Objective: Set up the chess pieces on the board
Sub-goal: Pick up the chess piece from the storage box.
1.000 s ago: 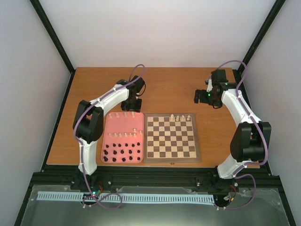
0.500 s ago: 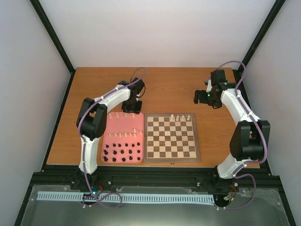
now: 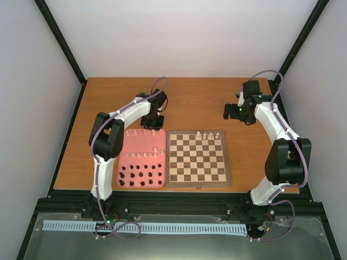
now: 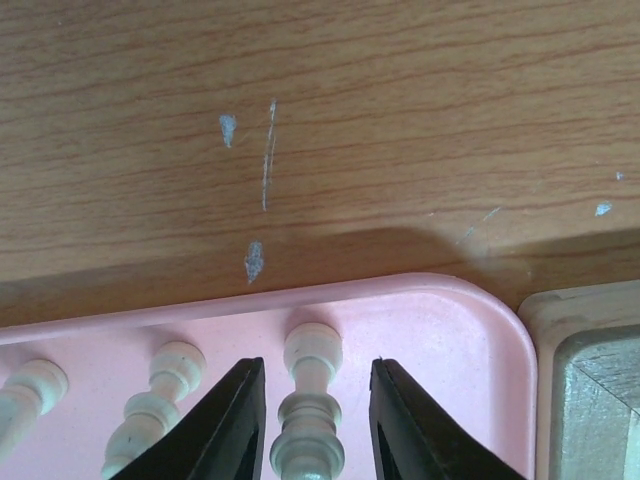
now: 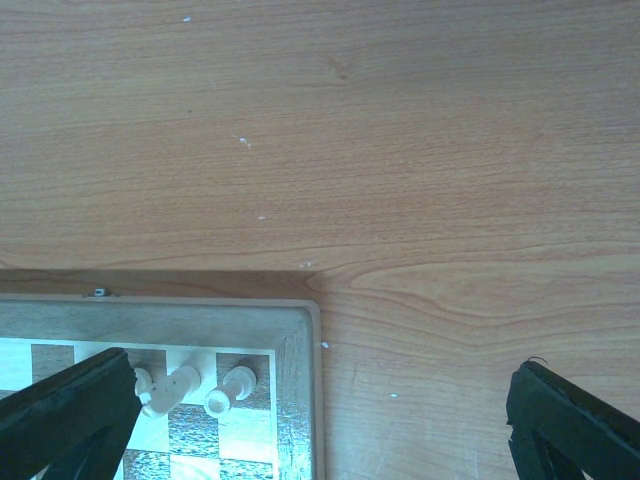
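The board (image 3: 168,162) lies at the table's middle with several cream chess pieces (image 3: 209,135) on the right of its far row. More cream pieces (image 3: 143,155) stand in the pink tray (image 3: 142,142) to its left. My left gripper (image 3: 153,125) hangs over the tray's far right corner. In the left wrist view the gripper (image 4: 316,365) is open, and its fingers (image 4: 235,420) straddle a tall cream piece (image 4: 310,420) without touching it. My right gripper (image 3: 230,111) is wide open and empty above bare table beyond the board's far right corner (image 5: 290,325).
Black pieces (image 3: 142,176) fill the tray's near rows. Two other cream pieces (image 4: 155,400) stand left of the straddled one. The board's corner (image 4: 585,330) lies just right of the tray rim (image 4: 400,290). Black frame posts and white walls enclose the table.
The left arm's elbow has swung in and its gripper has settled lower over the tray's far right corner. The right arm has not moved.
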`<state>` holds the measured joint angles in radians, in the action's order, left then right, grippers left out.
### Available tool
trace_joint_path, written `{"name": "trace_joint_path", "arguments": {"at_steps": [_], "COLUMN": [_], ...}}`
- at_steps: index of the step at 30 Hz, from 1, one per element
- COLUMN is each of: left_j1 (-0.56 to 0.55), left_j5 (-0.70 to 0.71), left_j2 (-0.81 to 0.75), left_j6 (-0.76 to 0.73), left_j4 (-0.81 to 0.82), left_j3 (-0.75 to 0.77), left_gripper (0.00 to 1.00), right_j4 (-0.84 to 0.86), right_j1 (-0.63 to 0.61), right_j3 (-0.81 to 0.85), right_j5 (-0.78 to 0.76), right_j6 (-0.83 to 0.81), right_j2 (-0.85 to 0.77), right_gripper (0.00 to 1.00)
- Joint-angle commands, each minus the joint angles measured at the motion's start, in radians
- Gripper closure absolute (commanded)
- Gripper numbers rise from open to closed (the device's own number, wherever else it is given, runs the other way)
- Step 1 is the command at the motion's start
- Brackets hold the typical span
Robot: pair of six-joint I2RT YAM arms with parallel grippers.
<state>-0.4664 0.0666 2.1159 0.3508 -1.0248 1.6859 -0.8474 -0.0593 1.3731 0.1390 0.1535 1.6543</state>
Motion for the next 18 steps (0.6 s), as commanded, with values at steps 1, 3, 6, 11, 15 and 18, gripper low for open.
{"name": "trace_joint_path", "arguments": {"at_steps": [1, 3, 6, 11, 15, 18], "left_j1": [0.003, 0.003, 0.003, 0.003, 0.003, -0.005], "left_j5": [0.004, 0.006, 0.007, 0.009, 0.009, 0.012], "left_j2": [0.016, 0.012, 0.009, -0.003, -0.015, -0.034], "left_j6": [-0.009, -0.009, -0.007, -0.005, -0.004, -0.007], "left_j4": [-0.004, -0.003, -0.001, -0.001, -0.025, -0.074], "left_j3": [0.038, 0.030, 0.019, 0.008, 0.021, 0.051], "left_gripper": [0.68, 0.70, 0.78, 0.85, 0.90, 0.91], "right_j4": [0.016, 0.016, 0.016, 0.016, 0.016, 0.016], "right_j1": [0.010, 0.010, 0.010, 0.010, 0.010, 0.010], "right_j3": [-0.006, -0.006, -0.006, -0.008, -0.007, -0.008], "right_j5": [-0.009, -0.009, -0.009, -0.009, -0.009, -0.011], "right_j6": [-0.007, -0.006, -0.006, -0.006, -0.006, -0.006], "right_j2": [0.002, 0.002, 0.001, 0.001, -0.001, -0.002], "right_gripper": [0.00, 0.00, 0.00, 0.00, 0.00, 0.00]}}
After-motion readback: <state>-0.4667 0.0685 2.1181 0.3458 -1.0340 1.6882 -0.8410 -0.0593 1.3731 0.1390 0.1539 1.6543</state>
